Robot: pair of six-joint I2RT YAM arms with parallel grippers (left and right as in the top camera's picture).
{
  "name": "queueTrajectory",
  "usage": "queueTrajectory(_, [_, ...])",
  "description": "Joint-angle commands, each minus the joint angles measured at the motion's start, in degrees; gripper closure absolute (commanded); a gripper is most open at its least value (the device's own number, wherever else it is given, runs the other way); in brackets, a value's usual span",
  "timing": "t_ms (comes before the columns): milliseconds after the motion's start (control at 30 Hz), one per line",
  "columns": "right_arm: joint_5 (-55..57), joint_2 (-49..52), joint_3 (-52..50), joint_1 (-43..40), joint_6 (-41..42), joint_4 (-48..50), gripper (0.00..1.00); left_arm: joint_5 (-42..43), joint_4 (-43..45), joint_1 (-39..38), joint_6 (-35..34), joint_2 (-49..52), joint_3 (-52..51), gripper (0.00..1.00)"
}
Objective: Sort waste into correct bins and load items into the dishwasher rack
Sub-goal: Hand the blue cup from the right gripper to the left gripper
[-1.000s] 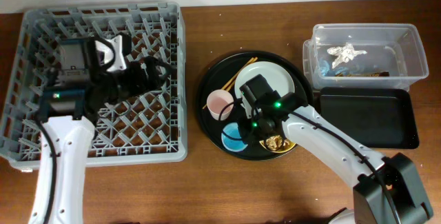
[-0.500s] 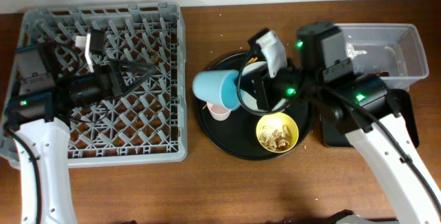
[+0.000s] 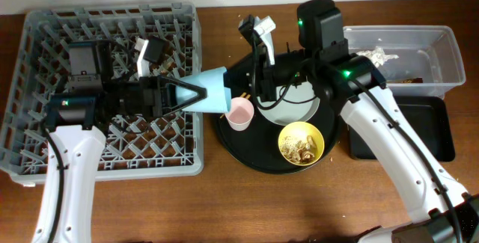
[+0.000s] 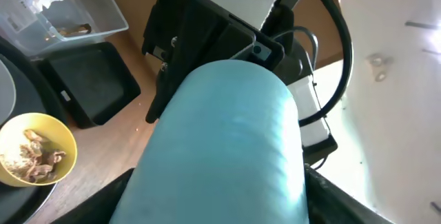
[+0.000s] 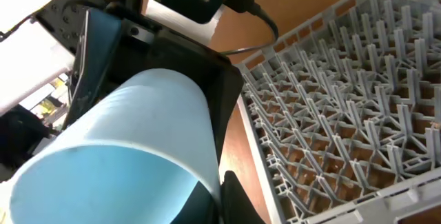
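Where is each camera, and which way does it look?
Overhead: above the table, facing down on the rack, left arm and right arm.
Left wrist: on the left arm, facing the right arm past the blue cup; jaws edge the bottom.
Right wrist: on the right arm, facing the rack past the blue cup; jaws barely show.
Both wrist views share the blue cup.

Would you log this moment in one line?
left gripper: shut on blue cup | right gripper: unclear | pink cup: on round tray
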Motion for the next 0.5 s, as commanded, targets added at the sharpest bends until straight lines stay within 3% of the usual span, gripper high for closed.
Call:
queueTrajectory(0, [-1.0,0.4,0.1,-0.2,1.1,0.6,0.92,0.8,0.2,-0.2,0.5,0.0,1.0,0.45])
queueTrajectory(67, [-1.0,0.4,0.1,-0.2,1.1,0.5,0.44,-0.2,0.9,0.0,0.5,0.0,1.0,0.47])
queueTrajectory(100, [-0.9,0.4,0.1,-0.2,1.0,0.6,0.31,-1.2,1.0,0.2,0.5,0.0,1.0,0.47])
queueTrajectory(200, [-0.7,-0.5,0.1,-3.3,3.7,0.6,0.26,-7.6,0.9,1.9,0.5,0.0,1.0,0.47])
queueTrajectory(300, [-0.3,-2.7,0.1,-9.9,8.5,-1.4,0.21,-24.7,-2.2,4.6,-0.2,-0.4,1.0,0.47])
queueTrajectory(400, [10.4,-3.9,0.1,-11.5,9.0,-14.6,0.18,-42.5,-8.1,8.6,-0.9,-1.6,1.1,0.47])
queueTrajectory(467, [20.9,-3.8,0.1,-10.3,2.9,-24.3,0.17,-56.5,-12.5,12.0,-2.6,-2.3,1.7,0.47])
